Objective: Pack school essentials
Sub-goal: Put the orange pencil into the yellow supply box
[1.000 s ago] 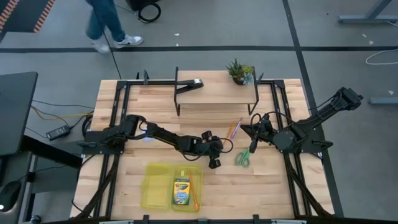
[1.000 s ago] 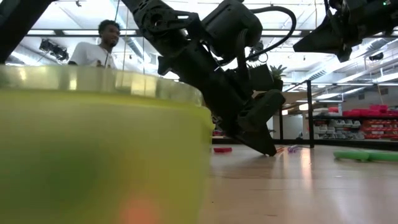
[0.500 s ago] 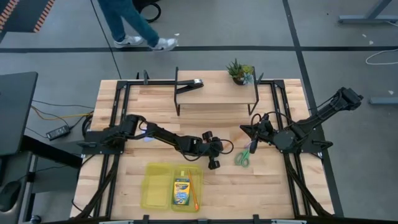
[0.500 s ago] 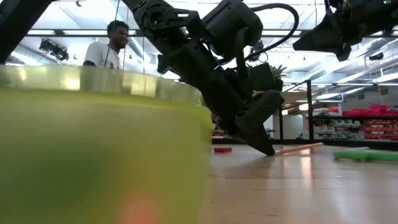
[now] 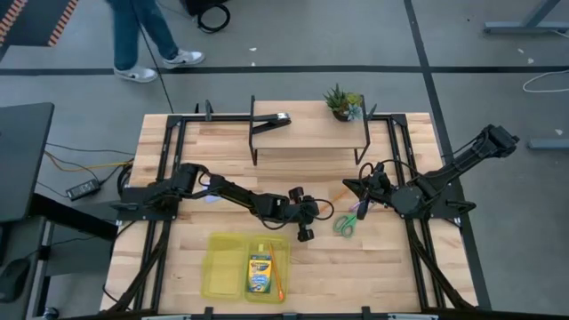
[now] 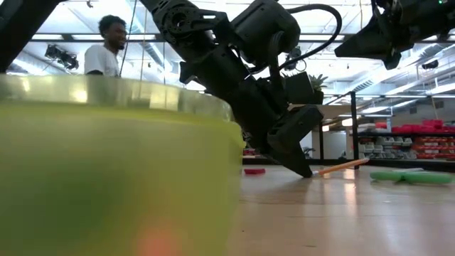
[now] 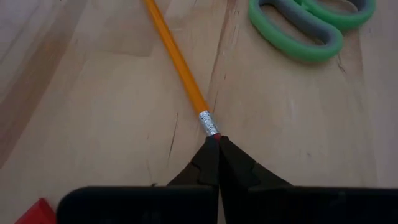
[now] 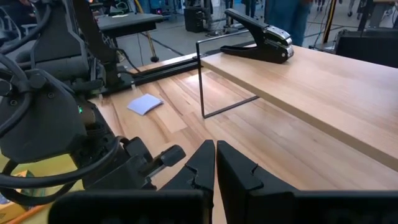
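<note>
Left tool still clamped on orange pencil.

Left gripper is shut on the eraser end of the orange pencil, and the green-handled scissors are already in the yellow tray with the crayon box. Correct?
Not quite. The left gripper is shut on the orange pencil at its eraser end, but the green-handled scissors lie on the table, outside the yellow tray holding the crayon box. The high view shows it.
</note>
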Controlling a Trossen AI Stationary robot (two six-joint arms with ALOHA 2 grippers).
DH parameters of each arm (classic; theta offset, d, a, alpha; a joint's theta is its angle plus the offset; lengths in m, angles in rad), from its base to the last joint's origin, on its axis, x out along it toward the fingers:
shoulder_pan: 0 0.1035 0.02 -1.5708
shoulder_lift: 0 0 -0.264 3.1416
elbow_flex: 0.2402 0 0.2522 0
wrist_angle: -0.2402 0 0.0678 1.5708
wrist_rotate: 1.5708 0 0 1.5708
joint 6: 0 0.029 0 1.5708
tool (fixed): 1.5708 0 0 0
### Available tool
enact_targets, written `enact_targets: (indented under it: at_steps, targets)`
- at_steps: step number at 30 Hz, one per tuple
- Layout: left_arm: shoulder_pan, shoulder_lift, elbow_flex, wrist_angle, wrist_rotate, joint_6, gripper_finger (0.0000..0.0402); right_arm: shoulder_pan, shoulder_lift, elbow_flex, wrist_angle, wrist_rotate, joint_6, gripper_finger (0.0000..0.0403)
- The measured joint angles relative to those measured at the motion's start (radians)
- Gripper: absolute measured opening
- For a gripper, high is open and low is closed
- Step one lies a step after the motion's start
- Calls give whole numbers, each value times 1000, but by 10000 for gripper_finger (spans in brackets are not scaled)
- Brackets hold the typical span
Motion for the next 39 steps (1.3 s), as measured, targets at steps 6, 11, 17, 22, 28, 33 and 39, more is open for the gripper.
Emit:
enact_targets:
  at_steps: [6,11,17,22,28,33,39]
  targets:
    - [1,-17,-1,-29,1,34,2,1,0,0,0,-7,0,23]
    - [4,-65,-7,-118,0,64,1,1,0,0,1,-8,1,23]
    - [4,-117,-8,-242,0,80,1,1,0,0,0,-8,1,23]
    - [3,-143,-6,-272,5,126,1,1,0,0,0,-8,0,23]
    - [13,-134,-3,-225,12,144,35,1,0,0,2,-8,0,23]
    - [35,-113,-2,-98,12,154,91,1,0,0,11,-8,0,23]
    - [88,-62,-2,33,39,173,138,1,0,1,16,-17,-3,23]
